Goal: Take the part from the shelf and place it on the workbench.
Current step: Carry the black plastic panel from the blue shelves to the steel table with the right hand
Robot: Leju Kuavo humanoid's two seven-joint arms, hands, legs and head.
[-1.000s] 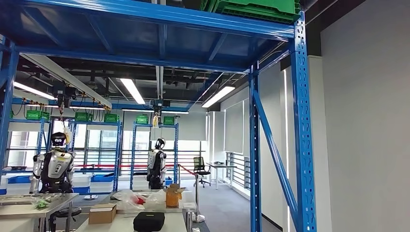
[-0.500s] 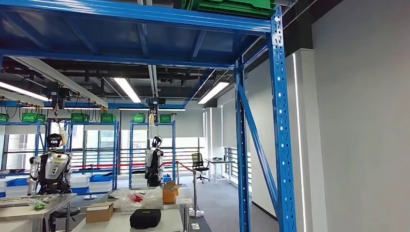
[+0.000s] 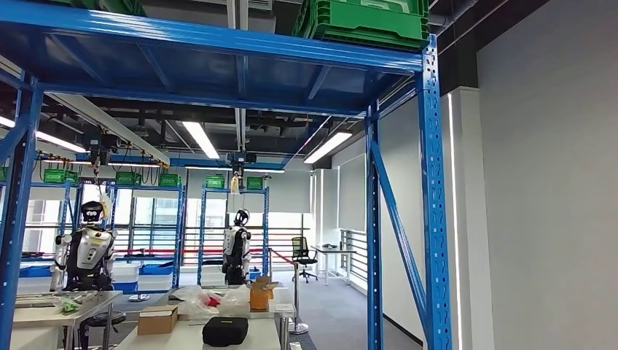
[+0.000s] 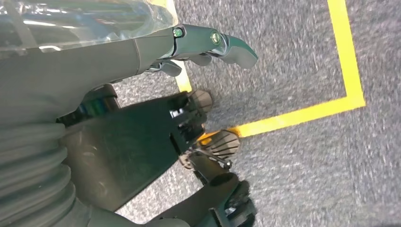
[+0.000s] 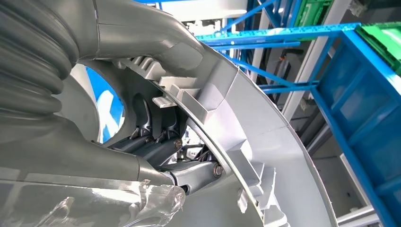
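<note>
In the right wrist view my right hand (image 5: 118, 156) grips a large grey curved part (image 5: 255, 137) with ribs along its inner side; dark fingers (image 5: 163, 144) sit behind its rim. The blue shelf (image 5: 350, 71) and its green crates stand beyond the part. In the left wrist view my left hand (image 4: 142, 118) hangs above grey carpet, holding nothing, with the thumb (image 4: 213, 41) and the dark fingers (image 4: 215, 146) apart. The head view looks through the blue shelf frame (image 3: 431, 219), which carries a green crate (image 3: 364, 22) on top.
Beyond the frame stands a white table (image 3: 189, 337) with a black case (image 3: 224, 331) and a cardboard box (image 3: 157, 319). Two other humanoid robots (image 3: 87, 251) (image 3: 237, 248) stand further back among blue racks. A grey wall (image 3: 539, 204) runs on the right. Yellow floor tape (image 4: 350, 71) marks the carpet.
The whole head picture has shifted: the shelf post slid left, then a little back right and down, so the camera moved. Nothing in the scene itself has visibly moved.
</note>
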